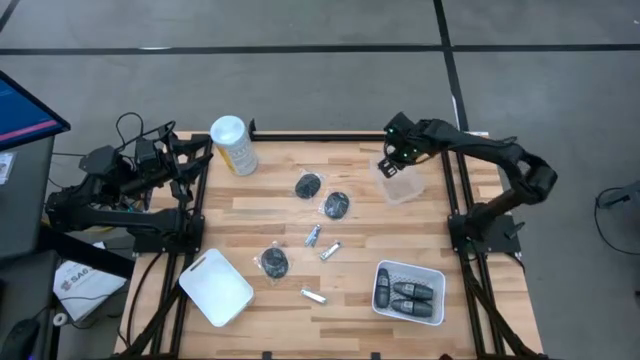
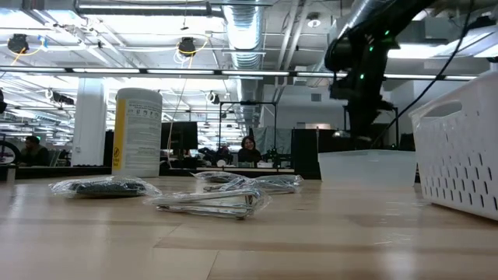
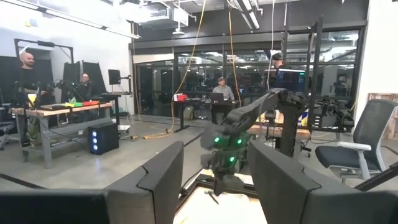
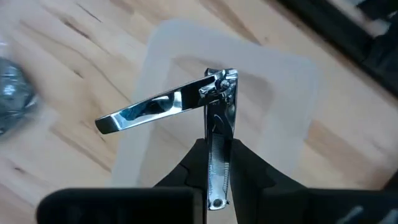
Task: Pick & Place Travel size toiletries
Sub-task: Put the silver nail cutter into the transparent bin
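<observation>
My right gripper (image 4: 217, 152) is shut on a shiny silver nail clipper (image 4: 214, 112) and hangs over a clear plastic box (image 1: 402, 187) at the table's far right. On the wood lie dark round discs in wrappers (image 1: 308, 185) (image 1: 337, 205) (image 1: 274, 262) and small silver pieces (image 1: 313, 236) (image 1: 330, 251) (image 1: 313, 296). Dark grey capsules (image 1: 405, 297) rest inside a white basket (image 1: 432, 275) near the right front. My left gripper (image 3: 214, 180) is open and parked off the table's left edge. My right gripper pinches the nail clipper between its two fingers by the rear end of its flat body (image 4: 217, 168), coming from above and pointing down. The clipper is lifted clear above the clear box (image 4: 180, 74). Its lever (image 4: 149, 109) is swung out to one side.
A tall pale-yellow canister with a white lid (image 1: 233, 145) stands at the far left of the table. A white flat tray (image 1: 215, 287) sits at the near left corner. Bare wood shows between the discs and the basket. People sit in the room beyond.
</observation>
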### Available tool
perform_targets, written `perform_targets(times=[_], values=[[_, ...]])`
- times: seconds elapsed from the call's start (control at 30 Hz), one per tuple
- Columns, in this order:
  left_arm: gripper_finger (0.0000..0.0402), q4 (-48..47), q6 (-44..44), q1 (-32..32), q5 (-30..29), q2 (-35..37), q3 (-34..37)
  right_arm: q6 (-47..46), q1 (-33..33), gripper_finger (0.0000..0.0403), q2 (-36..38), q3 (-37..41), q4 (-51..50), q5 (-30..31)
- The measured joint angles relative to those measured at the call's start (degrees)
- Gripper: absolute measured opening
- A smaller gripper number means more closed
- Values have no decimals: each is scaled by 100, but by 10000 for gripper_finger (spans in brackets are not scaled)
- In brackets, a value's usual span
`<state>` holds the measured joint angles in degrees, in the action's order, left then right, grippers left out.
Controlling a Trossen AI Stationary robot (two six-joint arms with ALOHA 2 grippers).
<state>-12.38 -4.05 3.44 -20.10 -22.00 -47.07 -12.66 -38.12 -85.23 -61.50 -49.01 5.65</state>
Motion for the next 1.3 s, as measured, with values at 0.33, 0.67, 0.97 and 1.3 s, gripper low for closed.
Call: perform_targets(times=[0.33, 0.67, 0.97, 1.3], values=[[177, 0, 53, 1, 7, 0, 0, -154, 17, 39, -1034, -2, -83, -17], [177, 0, 151, 1, 13, 0, 0, -301, 19, 86, -1231, -4, -286, 7], [177, -2, 151, 2, 20, 0, 0, -191, 95, 192, -470, -217, -489, -79], [177, -2, 151, 2, 33, 0, 0, 1007, 1962, 199, 357, -1191, -3, -456]])
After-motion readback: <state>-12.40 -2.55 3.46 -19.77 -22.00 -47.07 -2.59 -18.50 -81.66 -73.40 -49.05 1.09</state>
